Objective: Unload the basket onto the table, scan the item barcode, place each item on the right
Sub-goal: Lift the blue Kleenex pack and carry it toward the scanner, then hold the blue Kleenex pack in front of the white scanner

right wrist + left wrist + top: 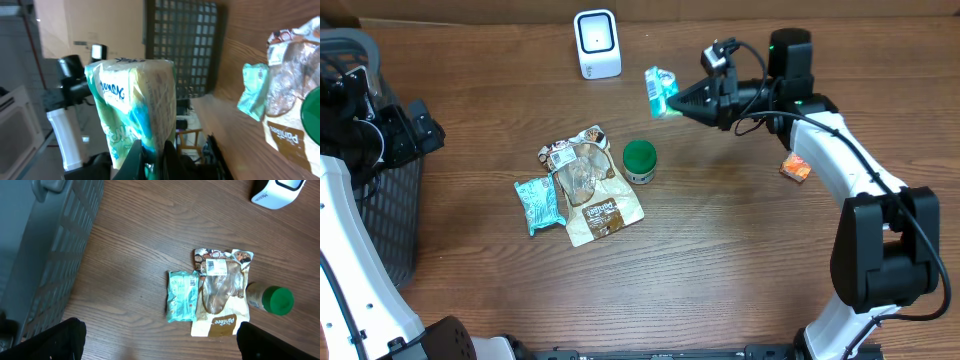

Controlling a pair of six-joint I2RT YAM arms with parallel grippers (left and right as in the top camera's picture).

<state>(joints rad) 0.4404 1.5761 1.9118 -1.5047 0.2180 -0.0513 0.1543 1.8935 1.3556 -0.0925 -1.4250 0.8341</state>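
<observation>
Far left, the dark mesh basket stood at the table edge, and beside it the left gripper hung over the wood with its jaws spread wide, nothing between them. That arm looked to be out of this play.

Moving in: a teal packet lay flat, touching a crumpled brown snack bag. Up at the back edge sat the white scanner, upright. Just right of the snack bag stood a small green-lidded jar.

Then the action. The green-and-white pack, the item in play, was off the table, up to the right of the scanner and near it, though clearly apart. The right gripper was clenched on it; the right wrist view showed the dark fingers pinching the pack's lower end, the pack rising upright above them.

By my read, this was the presenting step: item lifted, scan not yet made. A barcode showed on the pack's left-hand face in the overhead view. The next move would call for a wrist turn to aim the coded face at the scanner's window, and a short carry closer.

Far right, a small orange item lay beside the right arm, untouched.
</observation>
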